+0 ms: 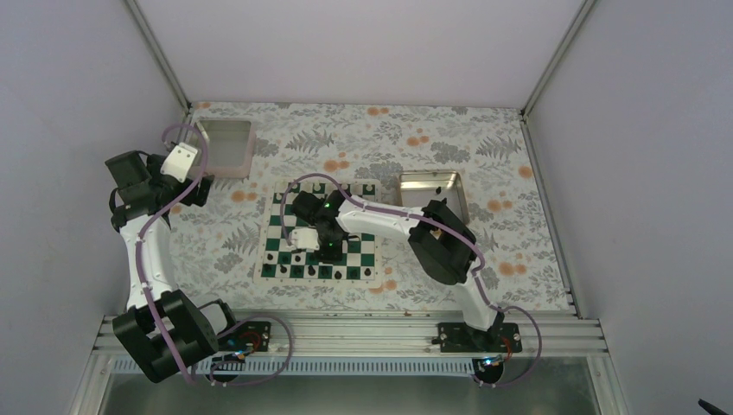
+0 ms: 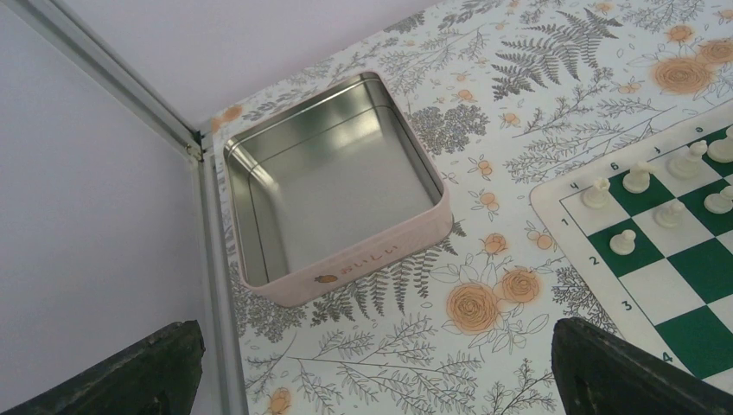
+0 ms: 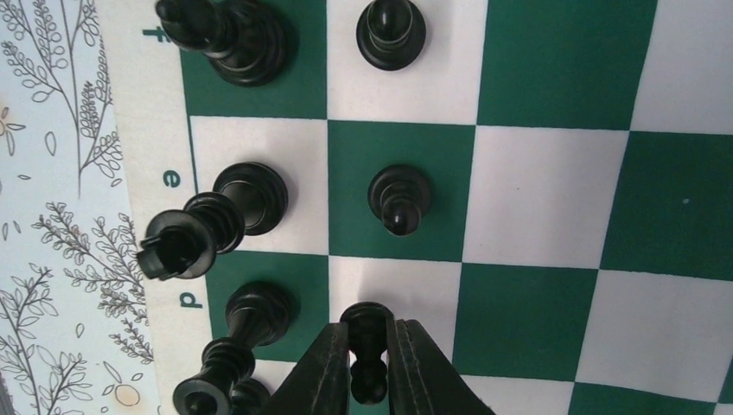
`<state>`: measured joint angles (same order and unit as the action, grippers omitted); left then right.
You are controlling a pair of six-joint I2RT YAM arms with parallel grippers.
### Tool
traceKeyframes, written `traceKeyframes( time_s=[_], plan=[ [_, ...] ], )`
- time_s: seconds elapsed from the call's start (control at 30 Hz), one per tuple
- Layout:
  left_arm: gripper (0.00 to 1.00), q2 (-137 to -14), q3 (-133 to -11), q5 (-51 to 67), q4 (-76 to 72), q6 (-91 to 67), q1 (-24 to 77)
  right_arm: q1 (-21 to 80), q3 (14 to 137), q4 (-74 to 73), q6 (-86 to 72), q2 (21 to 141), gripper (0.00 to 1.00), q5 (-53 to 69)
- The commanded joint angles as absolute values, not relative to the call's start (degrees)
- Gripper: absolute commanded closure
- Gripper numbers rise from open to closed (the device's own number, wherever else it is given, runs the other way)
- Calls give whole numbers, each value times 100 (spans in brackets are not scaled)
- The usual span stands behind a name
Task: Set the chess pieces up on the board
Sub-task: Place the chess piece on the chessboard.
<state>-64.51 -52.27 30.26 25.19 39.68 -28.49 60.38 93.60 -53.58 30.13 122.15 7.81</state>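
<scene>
While the right gripper (image 3: 372, 337) pinches a black pawn (image 3: 368, 367) standing on a white square of the board (image 3: 553, 199), just beside the tall d-file piece (image 3: 246, 333), and the left gripper (image 2: 378, 333) hangs fingers wide apart near the pink tin (image 2: 346, 277), a skewed release may topple pawn into neighbour.

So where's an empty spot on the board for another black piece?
The green and white chess mat is bare beyond the row of small black pawns, toward its middle. Its lettered edge is crowded with taller black pieces. The flowery tablecloth between the pink square tin and the mat is bare too.
</scene>
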Motion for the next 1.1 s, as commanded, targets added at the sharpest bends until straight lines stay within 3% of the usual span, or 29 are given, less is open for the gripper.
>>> traceKeyframes(
  time_s=[0.0, 0.23, 0.83, 1.07],
  plan=[
    [0, -6383, -5175, 3123, 2427, 4031, -2888, 6091, 9441, -5321, 2961, 12304, 84, 670],
    [0, -6352, -5206, 3123, 2453, 4033, -2883, 6058, 9372, -5286, 2942, 12214, 79, 458],
    [0, -6342, -5353, 3158, 2555, 4024, -2878, 5781, 9171, -5795, 3037, 11152, 76, 328],
    [0, -6309, -5396, 3122, 2575, 4036, -2887, 4229, 9024, -5925, 3059, 10745, 75, -19]
  ],
)
